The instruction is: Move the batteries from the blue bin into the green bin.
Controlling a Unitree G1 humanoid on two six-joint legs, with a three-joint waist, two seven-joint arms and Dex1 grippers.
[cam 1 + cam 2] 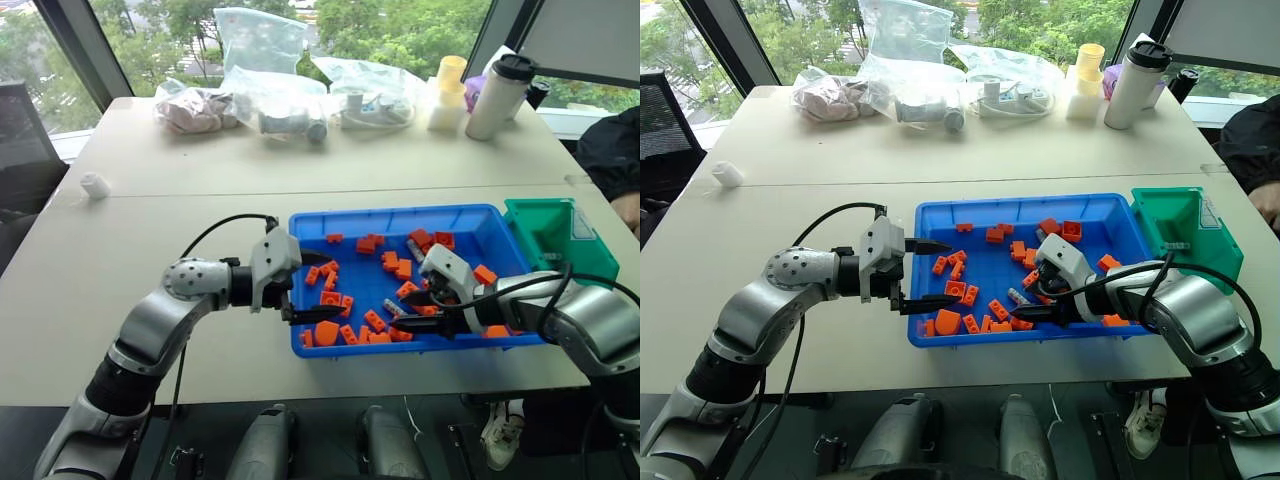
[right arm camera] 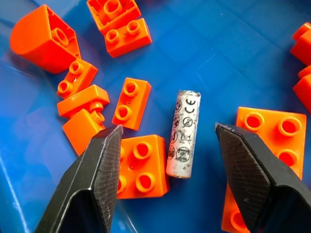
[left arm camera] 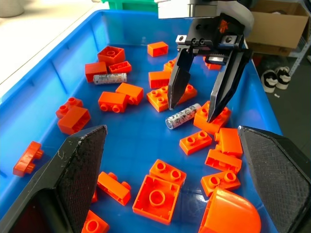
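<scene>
Pick step: right gripper (image 2: 167,145) w/ jaws open, straddling a small grey-silver cylinder battery (image 2: 183,133) lying flat in the shallow bright-blue plastic bin (image 1: 470,222) on the desk, orange toy bricks (image 2: 141,165) touching it beside one jaw. Next, I'd say: drop, pinch, carry to the teal-green bin (image 1: 548,228). Left gripper (image 1: 303,287) hovers open, empty.

— What sits at the far side of my desk (image 1: 150,190)?
— Clear plastic bags (image 1: 262,85), a white tumbler with a black lid (image 1: 499,96) and a pale yellow cup stack (image 1: 448,92).
— Anything nearer?
— A small white roll (image 1: 94,185) towards the left edge, and orange bricks (image 1: 329,297) scattered loose, one rounded (image 3: 228,212).
</scene>
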